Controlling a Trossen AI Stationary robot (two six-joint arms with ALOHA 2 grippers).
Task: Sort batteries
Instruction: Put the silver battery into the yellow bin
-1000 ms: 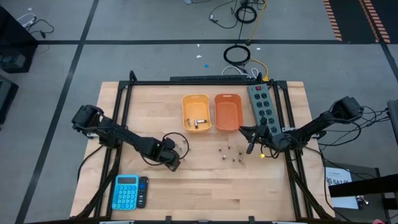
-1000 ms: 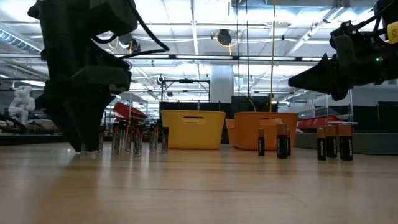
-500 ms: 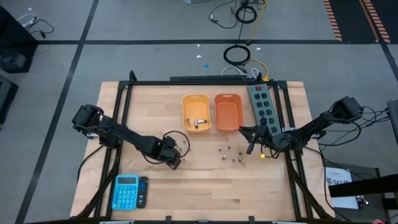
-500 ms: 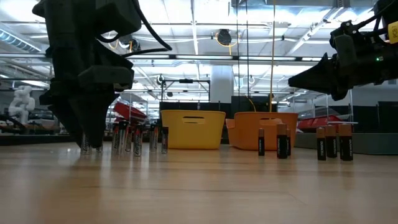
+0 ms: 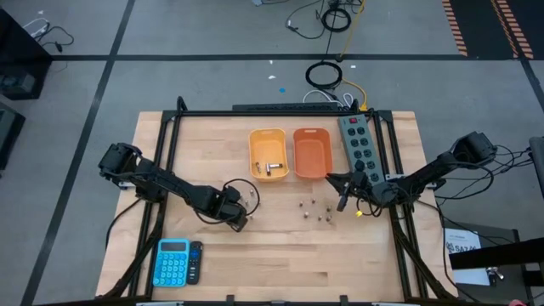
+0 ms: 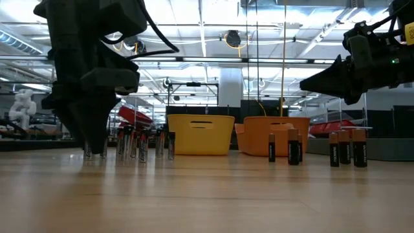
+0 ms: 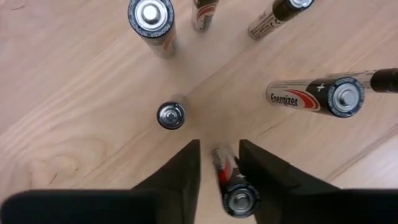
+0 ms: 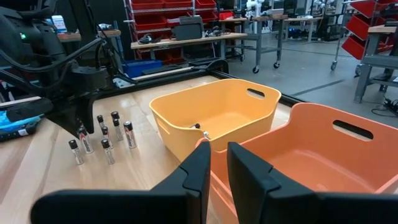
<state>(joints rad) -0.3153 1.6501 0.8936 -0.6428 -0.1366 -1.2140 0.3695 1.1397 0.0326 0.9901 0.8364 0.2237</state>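
Observation:
Several silvery batteries (image 7: 339, 98) stand upright on the wood left of centre (image 5: 248, 196), and several darker ones (image 5: 314, 208) stand to the right (image 6: 294, 147). My left gripper (image 7: 219, 146) points straight down over the silvery group (image 6: 96, 150), open, its fingers on either side of one upright battery (image 7: 229, 180). My right gripper (image 5: 341, 204) hovers slightly open above the table (image 6: 303, 83), beside the orange bin (image 8: 323, 162). The yellow bin (image 5: 255, 144) has batteries lying in it (image 5: 272, 167). My left gripper comes from above and stands astride one upright silvery battery (image 7: 224, 168), whose base is on the table. The battery sits close against one finger (image 7: 261, 174), with a gap to the other. I cannot tell whether it touches.
The yellow bin (image 6: 200, 136) and the orange bin (image 5: 311, 157) sit side by side near the far edge, with a grey power strip (image 5: 357, 144) to their right. A blue calculator (image 5: 172, 261) and a dark remote (image 5: 195, 259) lie at the near left. Bare wood lies toward the near edge.
My left gripper has shifted a little toward the table's right, over the nearest silvery battery, then kept still. The batteries have stayed upright in place.

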